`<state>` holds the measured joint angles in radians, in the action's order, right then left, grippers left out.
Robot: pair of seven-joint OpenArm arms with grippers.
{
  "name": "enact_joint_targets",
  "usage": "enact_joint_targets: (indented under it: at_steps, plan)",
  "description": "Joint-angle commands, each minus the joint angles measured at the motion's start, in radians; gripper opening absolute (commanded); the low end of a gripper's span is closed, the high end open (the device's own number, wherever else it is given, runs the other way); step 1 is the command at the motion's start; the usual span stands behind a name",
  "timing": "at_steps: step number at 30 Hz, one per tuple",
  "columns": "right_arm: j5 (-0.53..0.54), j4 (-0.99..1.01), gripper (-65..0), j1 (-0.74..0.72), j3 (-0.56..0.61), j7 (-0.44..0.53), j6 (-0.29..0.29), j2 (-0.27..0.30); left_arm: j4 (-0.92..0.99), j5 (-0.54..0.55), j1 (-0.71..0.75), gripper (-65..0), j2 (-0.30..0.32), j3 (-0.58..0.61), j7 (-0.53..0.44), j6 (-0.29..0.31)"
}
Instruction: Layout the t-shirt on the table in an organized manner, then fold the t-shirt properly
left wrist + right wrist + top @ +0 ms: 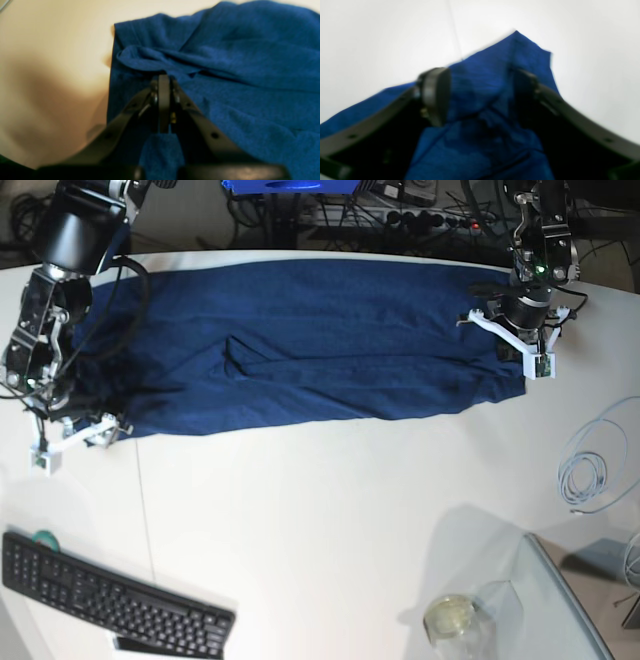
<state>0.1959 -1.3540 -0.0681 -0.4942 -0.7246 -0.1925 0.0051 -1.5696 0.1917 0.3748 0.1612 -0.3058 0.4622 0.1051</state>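
White and wide, the surface [330,510] carries the t-shirt [300,350] across its far half, with a keyboard [110,595], a coiled cable [590,470] and a glass jar [452,618] nearer the front edge, well apart from the cloth.

We judge the layout step to be well along. The shirt lies stretched into a long dark blue band between the two arms, mostly flat, with one raised crease near its middle and some bunching at both ends. We see no fold made yet, so the folding itself is all left to do.

Our left gripper [163,80] is closed tight on a pinched ridge of the fabric near the shirt's edge. Our right gripper [482,85] stands with its jaws wide apart, a peak of the blue cloth lying between them without either pad pressing on it as far as we can tell, so we take that end as not held.

We can read no brand, label or writing on the shirt or elsewhere; the keyboard's keys are too small to make out.
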Motion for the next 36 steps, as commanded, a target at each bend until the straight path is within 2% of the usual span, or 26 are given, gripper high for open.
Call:
enact_joint_targets:
  at_steps: [1,4,11,12,16,17,19,27,36]
  plan:
    - [0.015,0.003,-25.2,-0.034,0.002,0.02,-0.005,0.005,-0.021,0.002,0.002,-65.0,0.01,0.003,-0.013,-0.005]
    - [0.015,0.055,-30.8,-0.052,0.004,0.036,-0.005,0.025,-0.022,0.004,0.014,-65.0,0.008,0.003,-0.016,-0.005]
    - [0.015,0.16,-52.4,-0.069,0.009,0.082,-0.005,0.032,-0.002,-0.004,0.014,-65.0,0.01,0.004,-0.015,-0.005]
    - [0.015,0.175,-54.2,-0.071,0.007,0.082,-0.005,0.032,0.002,-0.004,0.013,-65.0,0.01,0.004,-0.015,-0.005]
    - [0.015,0.179,-52.5,-0.071,0.006,0.082,-0.005,0.034,0.008,-0.004,0.01,-65.0,0.01,0.004,-0.015,-0.005]
    - [0.015,0.179,-54.2,-0.071,0.004,0.082,-0.005,0.034,0.008,-0.004,0.01,-65.0,0.01,0.004,-0.015,-0.005]
    - [0.015,0.178,-64.4,-0.069,0.002,0.082,-0.005,0.034,0.008,-0.004,0.01,-65.0,0.01,0.004,-0.013,-0.005]
    - [0.015,0.055,-64.5,-0.026,0.001,0.067,-0.005,0.042,0.008,-0.004,0.008,-65.0,0.01,0.001,-0.012,-0.005]
    - [0.017,-0.066,-64.4,0.014,-0.001,-0.048,-0.003,0.042,0.008,-0.004,0.005,-65.0,0.011,-0.002,-0.012,-0.005]
